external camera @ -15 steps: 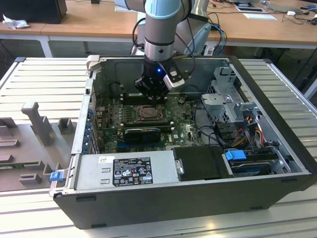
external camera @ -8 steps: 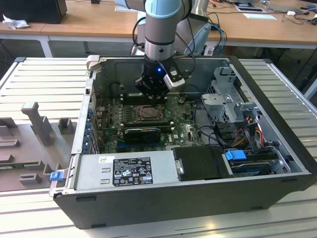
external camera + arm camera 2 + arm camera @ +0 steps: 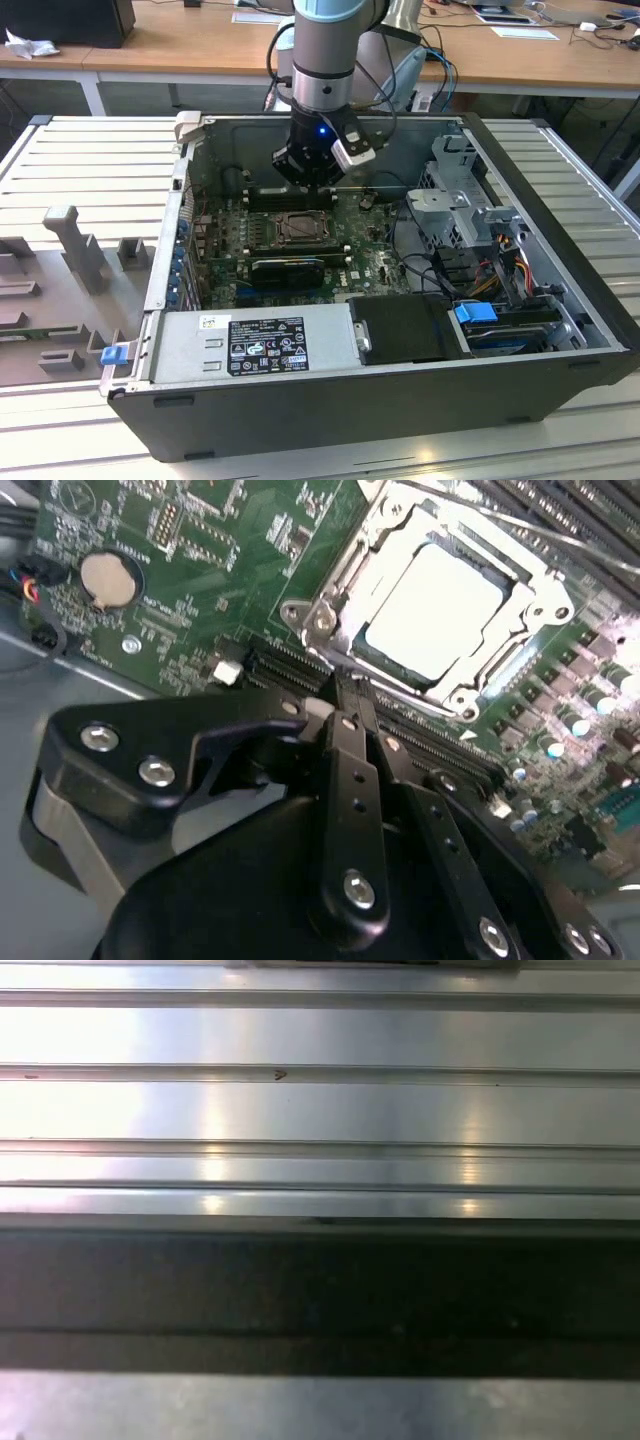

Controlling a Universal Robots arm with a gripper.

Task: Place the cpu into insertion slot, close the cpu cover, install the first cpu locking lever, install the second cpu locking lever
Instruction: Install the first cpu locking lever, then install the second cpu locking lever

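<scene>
One robot arm reaches down into an open computer case (image 3: 560, 330) that lies on its side on a ribbed metal table (image 3: 90, 150). Wooden desks (image 3: 170, 45) stand behind the table, strewn with papers and cables.

Inside the case, a green circuit board (image 3: 225, 265) covers the floor. The gripper (image 3: 312, 182) hangs just above the board, a little behind the insertion slot (image 3: 298, 229) as the exterior view shows it. In the second wrist view the gripper (image 3: 345, 695) has its black fingers (image 3: 352, 780) pressed together with nothing between them, their tips close to the near edge of the slot.

That view also shows the cpu (image 3: 432, 610), pale and square, already seated in the insertion slot (image 3: 320, 620), with the cpu cover (image 3: 395, 530) lying flat around it as a silver frame.

Nearer the front wall of the case than the slot sits a grey labelled power supply (image 3: 265, 345).

The first wrist view shows ribbed metal (image 3: 320, 1110) above a dark band.
</scene>
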